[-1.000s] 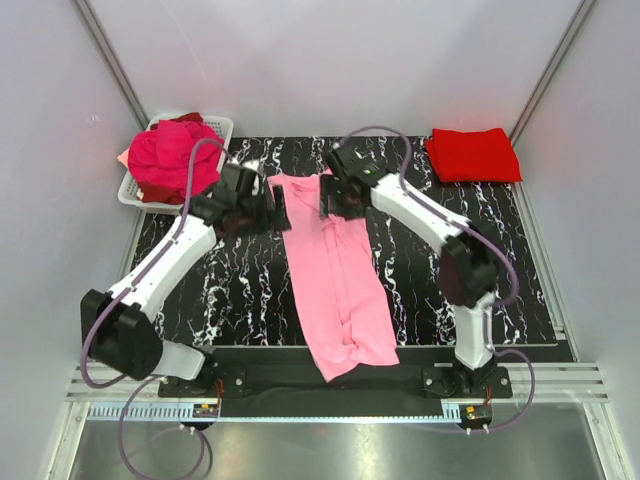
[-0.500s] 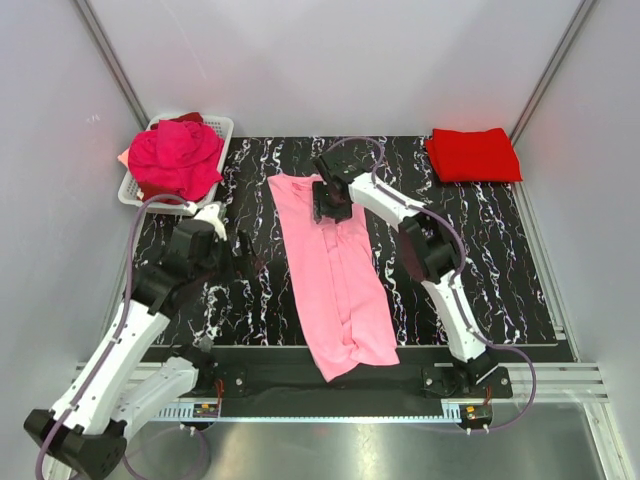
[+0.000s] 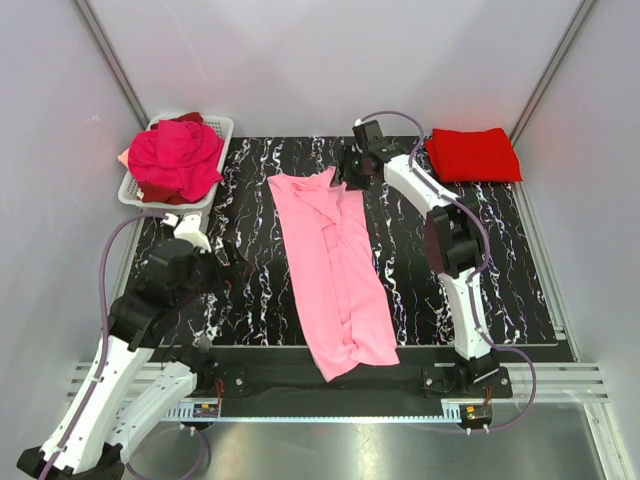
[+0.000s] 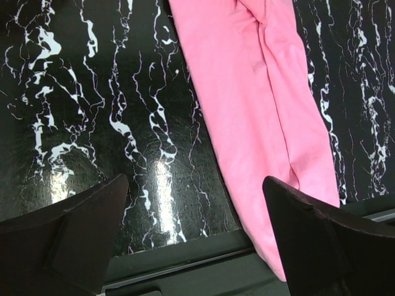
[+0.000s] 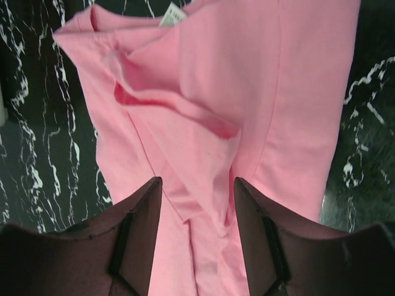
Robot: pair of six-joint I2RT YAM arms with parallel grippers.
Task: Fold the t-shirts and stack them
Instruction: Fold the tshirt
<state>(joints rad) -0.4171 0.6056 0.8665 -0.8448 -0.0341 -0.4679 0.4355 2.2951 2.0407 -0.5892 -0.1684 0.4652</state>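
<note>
A light pink t-shirt point(image 3: 335, 270) lies as a long narrow strip down the middle of the table, its white neck label point(image 5: 172, 15) at the far end. My right gripper point(image 3: 352, 168) hovers at the shirt's far right corner. In the right wrist view it point(image 5: 196, 185) stands open over a raised fold of pink cloth point(image 5: 185, 111), pinching nothing. Pulled back over the bare table to the left of the shirt, my left gripper point(image 3: 226, 268) is wide open and empty point(image 4: 194, 182). A folded bright red t-shirt point(image 3: 473, 154) lies at the far right. Magenta t-shirts point(image 3: 175, 158) fill the basket.
The white mesh basket point(image 3: 222, 128) stands at the far left corner, on the black marbled table top point(image 3: 430, 290). The table's black front rail point(image 4: 185, 259) runs along its near edge. Grey walls close in the left, back and right sides.
The left arm drew back from the shirt's far left edge toward the near left. The right gripper moved from over the shirt's upper part to its far right corner, jaws narrowing.
</note>
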